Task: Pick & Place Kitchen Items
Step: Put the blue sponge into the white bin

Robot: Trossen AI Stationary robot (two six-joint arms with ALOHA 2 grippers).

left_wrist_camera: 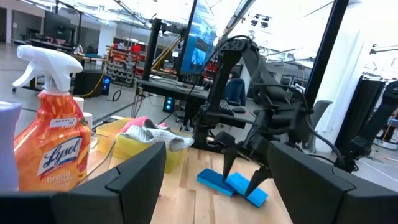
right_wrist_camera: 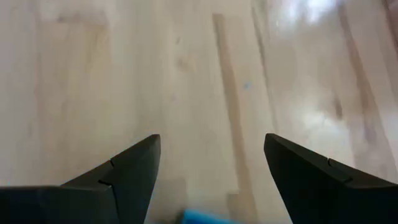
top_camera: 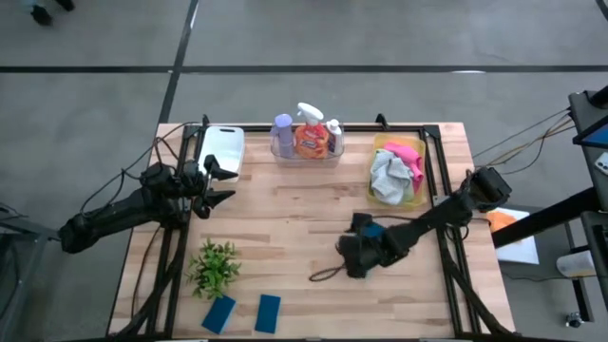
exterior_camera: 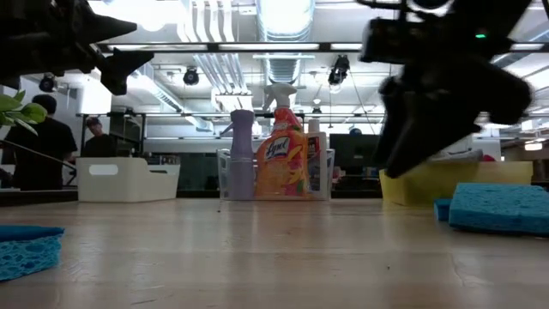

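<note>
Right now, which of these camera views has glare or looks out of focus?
Low view: ceiling lights blow out overhead, and the near blue sponge is soft. Right wrist view: the table is blurred, with a bright reflection at one corner. Left wrist view: washed out behind the right gripper. High view: evenly lit.

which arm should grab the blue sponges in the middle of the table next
Probably the right. The right gripper hangs open just beside the blue sponges near mid-table, while the left gripper waits, open, by the white tray at the far left.
</note>
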